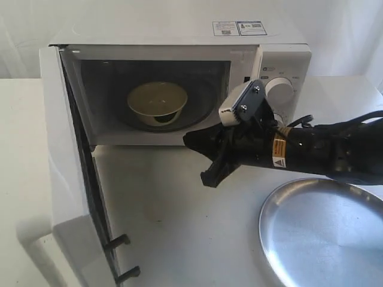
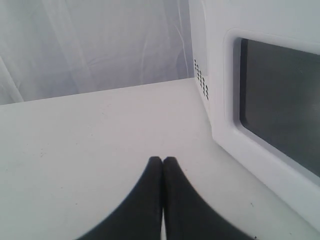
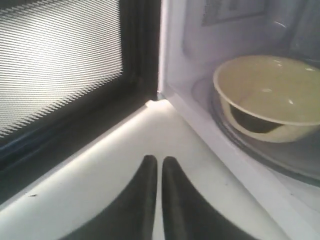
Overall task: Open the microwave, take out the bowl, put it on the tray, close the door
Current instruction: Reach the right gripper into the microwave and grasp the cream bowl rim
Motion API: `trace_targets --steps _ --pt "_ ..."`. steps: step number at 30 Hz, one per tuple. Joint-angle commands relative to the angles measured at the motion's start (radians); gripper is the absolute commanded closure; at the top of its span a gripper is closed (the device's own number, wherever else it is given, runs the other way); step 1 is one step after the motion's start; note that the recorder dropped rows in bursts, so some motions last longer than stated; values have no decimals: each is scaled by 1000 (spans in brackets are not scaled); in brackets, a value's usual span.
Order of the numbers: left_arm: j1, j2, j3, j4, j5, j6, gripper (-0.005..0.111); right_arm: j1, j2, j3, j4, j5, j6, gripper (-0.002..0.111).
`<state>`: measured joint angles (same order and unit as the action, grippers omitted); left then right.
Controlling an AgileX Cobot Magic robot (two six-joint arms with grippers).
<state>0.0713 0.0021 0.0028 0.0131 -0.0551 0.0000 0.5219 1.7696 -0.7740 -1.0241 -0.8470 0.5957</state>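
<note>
Right wrist view shows our right gripper (image 3: 156, 160), fingers (image 3: 142, 200) closed on nothing, facing the bowl (image 3: 270, 95); reaching in like that, we could shove it farther in.

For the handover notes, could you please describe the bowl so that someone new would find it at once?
Start at the white microwave at the back of the table, its door swung open. Inside it sits the bowl. It is small, round and cream, unlike the wide flat silver tray out on the table.
</note>
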Motion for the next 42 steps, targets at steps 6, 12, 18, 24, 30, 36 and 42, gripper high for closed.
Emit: trace_targets --steps 6,12,18,24,30,36,42 --pt "-2 -2 -3 -6 3 0 107 37 109 -166 40 44 -21 60" --pt "-2 -2 -3 -6 3 0 107 118 167 -253 48 104 -253 57" --pt "-2 -2 -3 -6 3 0 107 181 208 -370 179 401 -520 57" --pt "-2 -2 -3 -6 3 0 107 194 247 -454 175 465 -514 57" --pt "-2 -2 -3 -6 3 0 107 211 247 -485 172 500 -531 57" --pt "-2 -2 -3 -6 3 0 107 254 247 -534 155 585 -540 59" --pt "-2 -2 -3 -6 3 0 107 273 247 -546 157 623 -540 59"
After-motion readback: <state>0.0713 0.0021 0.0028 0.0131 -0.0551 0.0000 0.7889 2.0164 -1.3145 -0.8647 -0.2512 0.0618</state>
